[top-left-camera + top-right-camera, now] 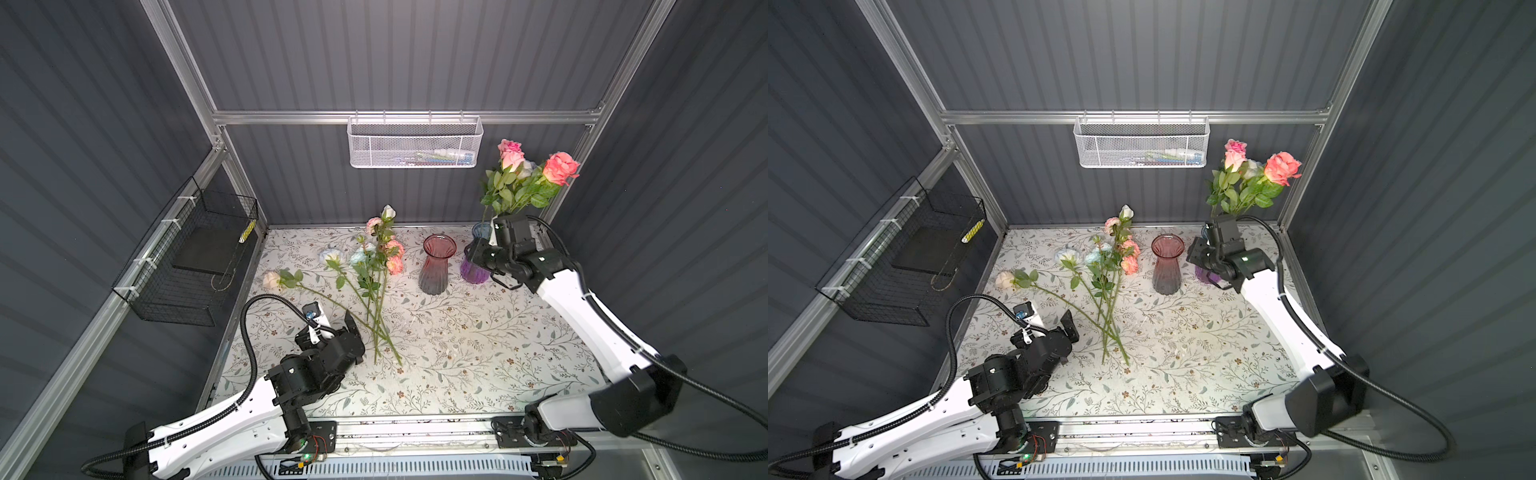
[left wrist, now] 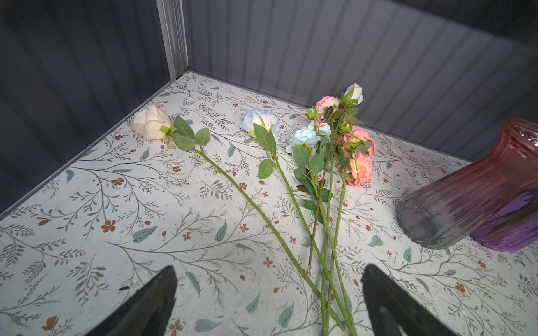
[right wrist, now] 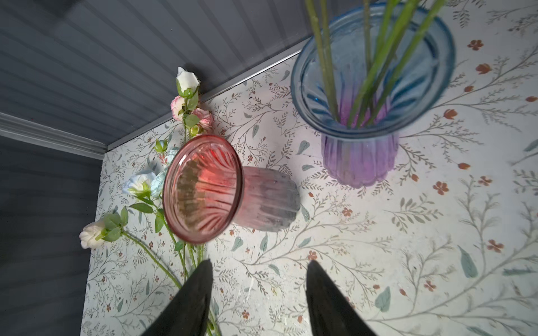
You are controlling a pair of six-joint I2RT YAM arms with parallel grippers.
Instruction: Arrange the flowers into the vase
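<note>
Left gripper [image 2: 268, 267]: jaws spread wide, nothing pinched. It hovers well above the near-left part of the white floral-print tabletop [image 1: 478, 353], just left of the cut ends of the loose stems.

Right gripper [image 3: 259, 261]: jaws apart, only bare tabletop between them in the right wrist view. It's at far right, above the table near the ribbed glass vase with a blue rim fading to a purple base [image 3: 361, 157]; it's not touching.

Flowers, two groups:
- bunch of pink and coral roses with leaves [image 1: 523, 178], standing upright in the blue-purple vase and well taller than it. Wrist view shows several green stems running down through the mouth.
- loose flowers lying flat on the table [image 1: 374, 266], left of centre: cream rose furthest left, then pale blue blooms, pink ruffled ones and a white bud at the far end. Heads fan out toward the far wall and the stems converge toward the near side.

Ribbed glass vase with a red rim fading to a grey base [image 1: 436, 266]: upright at far centre, between the loose flowers and the blue-purple vase, no stems in it.
</note>
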